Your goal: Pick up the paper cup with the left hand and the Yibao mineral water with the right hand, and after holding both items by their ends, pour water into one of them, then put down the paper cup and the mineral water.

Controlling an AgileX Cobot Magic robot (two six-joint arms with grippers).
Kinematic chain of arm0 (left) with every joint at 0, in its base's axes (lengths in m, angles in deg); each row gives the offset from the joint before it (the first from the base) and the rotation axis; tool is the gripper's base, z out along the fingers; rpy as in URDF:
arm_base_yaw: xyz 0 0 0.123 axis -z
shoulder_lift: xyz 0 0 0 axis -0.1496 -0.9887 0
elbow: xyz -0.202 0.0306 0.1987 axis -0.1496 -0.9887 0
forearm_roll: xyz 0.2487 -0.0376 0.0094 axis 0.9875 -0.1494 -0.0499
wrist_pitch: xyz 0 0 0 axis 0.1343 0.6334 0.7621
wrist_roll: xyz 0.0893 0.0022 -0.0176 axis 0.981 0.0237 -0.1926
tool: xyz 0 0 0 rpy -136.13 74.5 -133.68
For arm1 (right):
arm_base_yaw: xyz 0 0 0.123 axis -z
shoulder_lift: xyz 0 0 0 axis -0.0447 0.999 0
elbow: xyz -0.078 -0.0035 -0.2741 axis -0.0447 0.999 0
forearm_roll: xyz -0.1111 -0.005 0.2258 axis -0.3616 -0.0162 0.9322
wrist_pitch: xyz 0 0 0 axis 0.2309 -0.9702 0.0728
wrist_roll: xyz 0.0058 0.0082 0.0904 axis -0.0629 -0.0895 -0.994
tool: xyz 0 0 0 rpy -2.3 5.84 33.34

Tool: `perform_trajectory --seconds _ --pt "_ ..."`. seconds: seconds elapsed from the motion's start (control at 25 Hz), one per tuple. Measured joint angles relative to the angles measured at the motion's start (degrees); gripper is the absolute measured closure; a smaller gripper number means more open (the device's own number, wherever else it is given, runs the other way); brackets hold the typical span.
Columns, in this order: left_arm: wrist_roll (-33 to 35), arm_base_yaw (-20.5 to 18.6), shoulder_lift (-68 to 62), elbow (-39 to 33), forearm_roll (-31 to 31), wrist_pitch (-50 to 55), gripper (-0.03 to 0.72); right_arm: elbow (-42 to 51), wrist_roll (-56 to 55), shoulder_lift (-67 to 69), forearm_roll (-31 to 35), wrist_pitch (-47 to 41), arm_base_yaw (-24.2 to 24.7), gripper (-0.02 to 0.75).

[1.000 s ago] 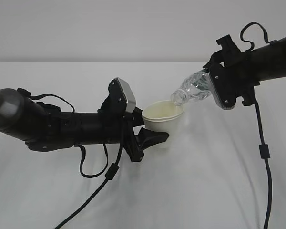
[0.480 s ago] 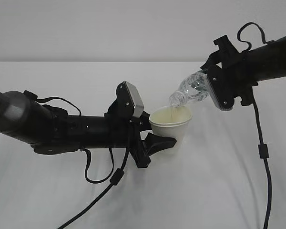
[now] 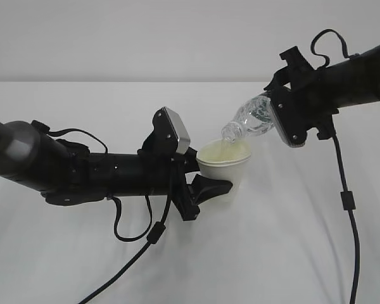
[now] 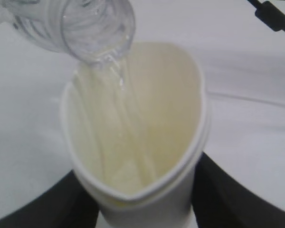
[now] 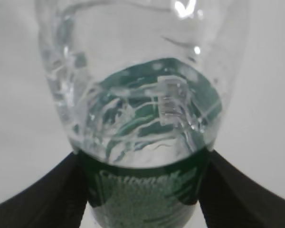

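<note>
My left gripper (image 3: 206, 185) is shut on the white paper cup (image 3: 225, 161) and holds it above the table, its rim squeezed oval. The left wrist view shows the cup's cream inside (image 4: 137, 137) with a black finger (image 4: 228, 199) on each side. My right gripper (image 3: 280, 120) is shut on the clear Yibao mineral water bottle (image 3: 250, 120), tilted down to the left with its open mouth over the cup's rim. A thin stream of water (image 4: 121, 95) runs from the mouth (image 4: 97, 28) into the cup. The right wrist view shows the bottle (image 5: 142, 95) and its green label (image 5: 142, 185) between my fingers.
Both arms hang over a plain white table (image 3: 272, 240). Black cables (image 3: 348, 202) trail down from the left arm (image 3: 149, 237) and from the right arm.
The left arm has carried the cup slightly to the right, under the bottle's mouth. The bottle has hardly moved and water still runs into the cup.
</note>
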Motion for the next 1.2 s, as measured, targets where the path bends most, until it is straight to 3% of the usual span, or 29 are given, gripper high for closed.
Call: perform_trajectory --seconds 1.2 --pt "0.0 0.0 0.0 0.0 -1.1 0.2 0.3 0.0 0.0 0.0 0.0 -1.2 0.0 0.239"
